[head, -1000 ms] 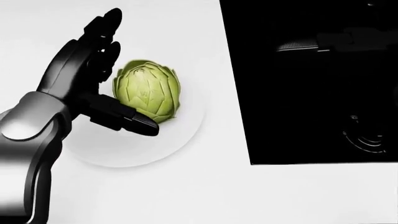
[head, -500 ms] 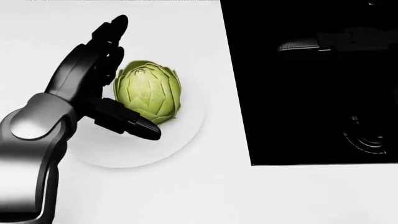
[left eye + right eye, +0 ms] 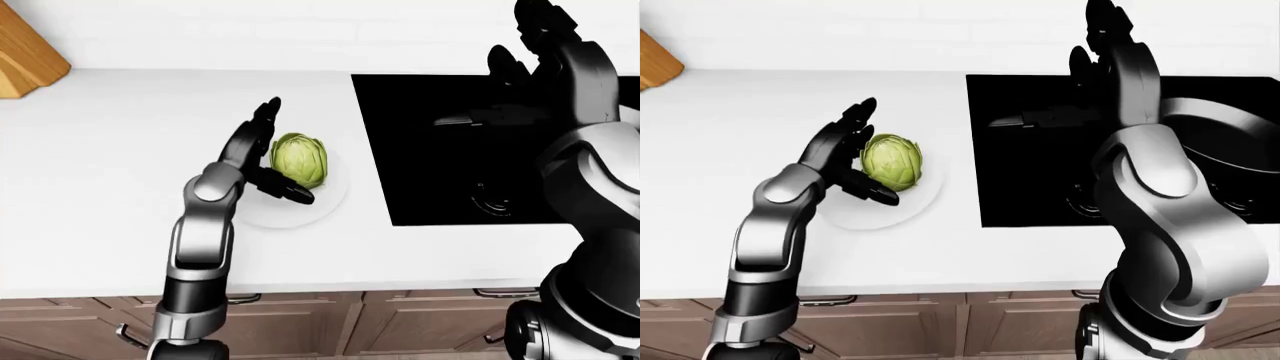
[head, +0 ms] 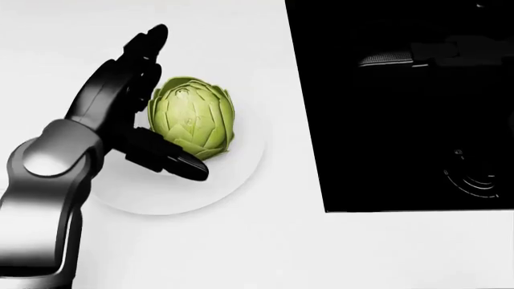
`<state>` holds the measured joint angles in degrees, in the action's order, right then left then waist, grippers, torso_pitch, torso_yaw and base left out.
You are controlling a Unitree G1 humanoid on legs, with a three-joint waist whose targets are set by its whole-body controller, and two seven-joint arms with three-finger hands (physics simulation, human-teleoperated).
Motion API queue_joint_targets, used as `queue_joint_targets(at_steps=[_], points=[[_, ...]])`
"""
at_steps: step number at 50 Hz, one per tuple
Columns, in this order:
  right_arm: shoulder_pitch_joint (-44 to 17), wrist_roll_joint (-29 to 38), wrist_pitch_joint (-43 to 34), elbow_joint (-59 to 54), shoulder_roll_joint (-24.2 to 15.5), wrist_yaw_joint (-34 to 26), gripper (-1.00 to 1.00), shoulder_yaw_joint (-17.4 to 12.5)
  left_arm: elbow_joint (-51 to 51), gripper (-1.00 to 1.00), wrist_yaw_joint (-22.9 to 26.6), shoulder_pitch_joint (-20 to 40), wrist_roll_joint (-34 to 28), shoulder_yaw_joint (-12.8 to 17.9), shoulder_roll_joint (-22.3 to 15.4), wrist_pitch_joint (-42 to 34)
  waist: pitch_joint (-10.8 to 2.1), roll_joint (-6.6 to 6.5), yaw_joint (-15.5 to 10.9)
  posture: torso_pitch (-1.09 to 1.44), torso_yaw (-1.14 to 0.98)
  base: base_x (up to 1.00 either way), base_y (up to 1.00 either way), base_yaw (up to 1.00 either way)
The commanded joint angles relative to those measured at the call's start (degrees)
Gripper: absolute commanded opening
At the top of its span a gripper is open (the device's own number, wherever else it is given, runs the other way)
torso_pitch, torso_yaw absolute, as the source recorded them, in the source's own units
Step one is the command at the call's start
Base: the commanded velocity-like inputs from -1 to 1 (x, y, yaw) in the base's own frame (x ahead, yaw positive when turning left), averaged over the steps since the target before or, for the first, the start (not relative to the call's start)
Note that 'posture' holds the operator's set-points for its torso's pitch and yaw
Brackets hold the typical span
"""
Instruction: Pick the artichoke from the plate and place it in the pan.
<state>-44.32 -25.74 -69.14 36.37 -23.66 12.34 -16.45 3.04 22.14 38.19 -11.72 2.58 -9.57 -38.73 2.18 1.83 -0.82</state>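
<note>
A green artichoke (image 4: 193, 123) lies on a white plate (image 4: 233, 180) on the white counter, left of the black cooktop. My left hand (image 4: 175, 103) is open and cups the artichoke from its left side. Its fingers (image 4: 143, 51) reach up past the top left and the thumb (image 4: 173, 161) lies under the lower edge; they do not close round it. The dark pan (image 3: 1230, 142) stands on the cooktop at the right. My right hand (image 3: 1108, 34) is raised open above the cooktop, partly hiding the pan.
The black cooktop (image 3: 430, 172) fills the counter's right part, with a burner ring (image 4: 474, 180) near its lower edge. A wooden board (image 3: 25, 56) leans at the top left. Brown cabinet fronts (image 3: 300, 326) run under the counter edge.
My left hand has crept a little to the right and nearer the artichoke, still open. The artichoke and plate have not moved.
</note>
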Motion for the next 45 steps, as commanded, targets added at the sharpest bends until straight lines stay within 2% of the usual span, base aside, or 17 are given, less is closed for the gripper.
queue_joint_targets(at_steps=[1,10,12,19,45], points=[[-1.8,0.1,1.34,1.13,-0.62,0.27,1.0,-0.59,1.8,1.0,-0.25,1.78,-0.16,0.3,-0.25,2.05,-1.49,0.08,-0.02,0.0,0.0,0.0,0.0,0.0],[-1.83,-0.1,1.33,1.17,-0.72,0.35,1.0,-0.7,1.6,1.0,0.15,1.82,-0.63,0.22,-0.1,2.2,-1.52,0.11,0.0,0.0,0.0,0.0,0.0,0.0],[-1.92,-0.17,1.21,1.19,-0.7,0.46,1.0,-0.67,1.91,0.87,0.32,1.72,-0.72,0.18,-0.07,2.01,-1.51,0.12,-0.01,0.0,0.0,0.0,0.0,0.0],[-1.76,-0.2,1.71,0.8,-0.81,0.42,1.0,-0.66,1.46,0.83,0.44,2.01,-0.8,0.26,0.03,2.19,-1.51,0.11,-0.02,0.0,0.0,0.0,0.0,0.0],[-1.87,-0.58,1.65,0.81,-1.07,0.63,1.0,-0.76,1.65,0.73,0.93,0.93,-1.61,-0.15,0.42,3.6,-1.51,0.16,-0.03,0.0,0.0,0.0,0.0,0.0]])
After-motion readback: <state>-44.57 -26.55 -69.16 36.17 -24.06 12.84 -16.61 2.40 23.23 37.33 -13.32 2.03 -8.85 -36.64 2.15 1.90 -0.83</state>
